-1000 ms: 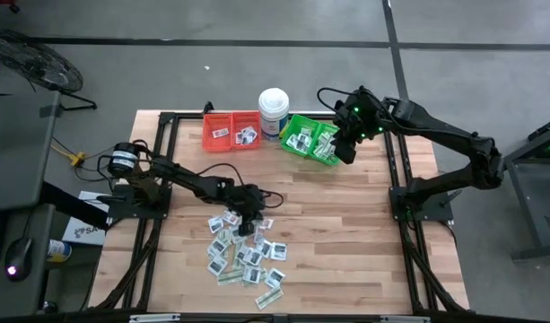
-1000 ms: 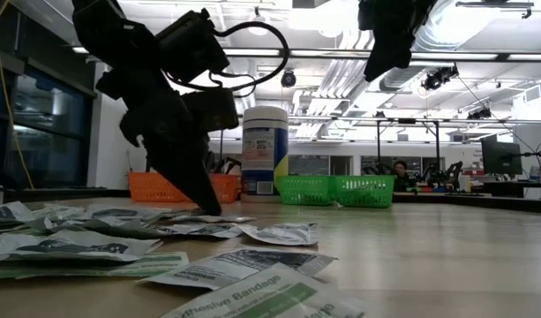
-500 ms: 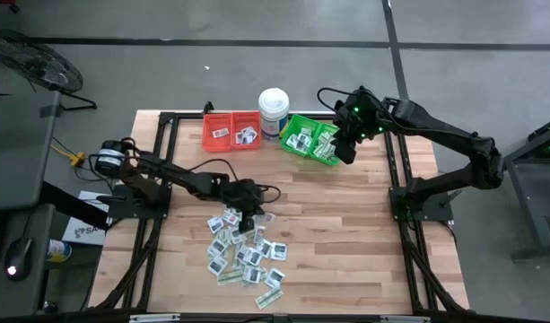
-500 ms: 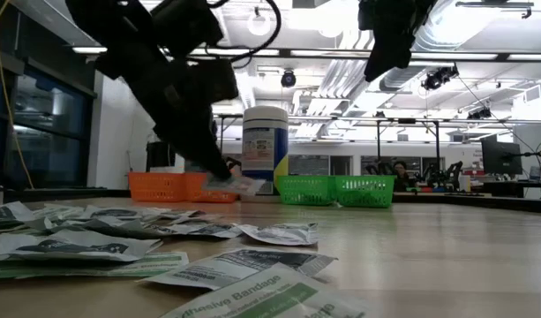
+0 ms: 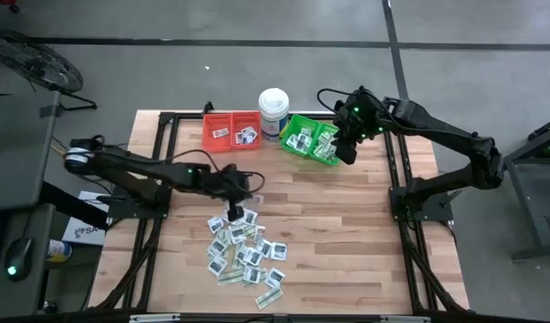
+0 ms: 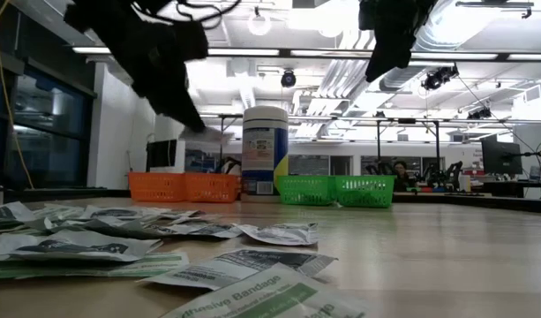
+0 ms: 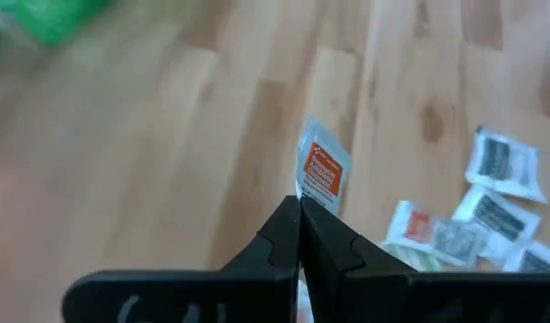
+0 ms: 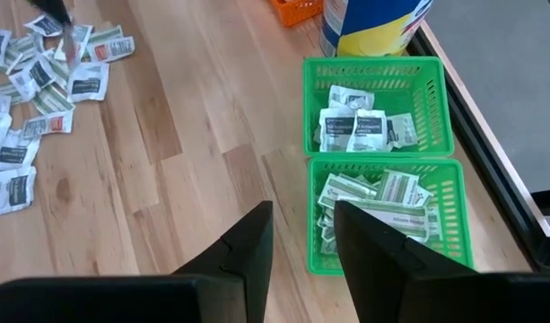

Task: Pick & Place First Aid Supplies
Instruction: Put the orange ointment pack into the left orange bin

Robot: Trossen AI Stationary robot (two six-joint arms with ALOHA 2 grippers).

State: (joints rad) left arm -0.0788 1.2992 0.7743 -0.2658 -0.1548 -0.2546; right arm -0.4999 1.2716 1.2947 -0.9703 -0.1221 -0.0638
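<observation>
The first aid supplies lie as a loose pile of several small flat packets (image 5: 243, 251) on the wooden table, also seen in the low view (image 6: 120, 231) and the right wrist view (image 8: 41, 63). My left gripper (image 5: 248, 198) hangs above the pile's far edge, shut on one white packet with orange print (image 7: 321, 175). My right gripper (image 8: 301, 224) hovers open over two green bins (image 5: 310, 139) that hold packets, with nothing between its fingers. My left gripper pinches the packet's near edge (image 7: 307, 199) between its two fingertips (image 7: 279, 235). The fingers slant down toward the table. The packet sticks out past the fingertips and is lifted clear of the pile and the table (image 6: 206, 134).
Two red bins (image 5: 231, 130) with a few packets stand at the far edge, left of a tall white tub (image 5: 274, 109). The green bins (image 8: 382, 170) sit right of the tub. Bare wood (image 5: 346, 224) lies between the pile and the bins.
My left gripper, shut throughout, has risen from the pile and drawn a little toward the far edge. It carries one packet, which has come up off the pile and hangs clear. The other packets lie as before.
</observation>
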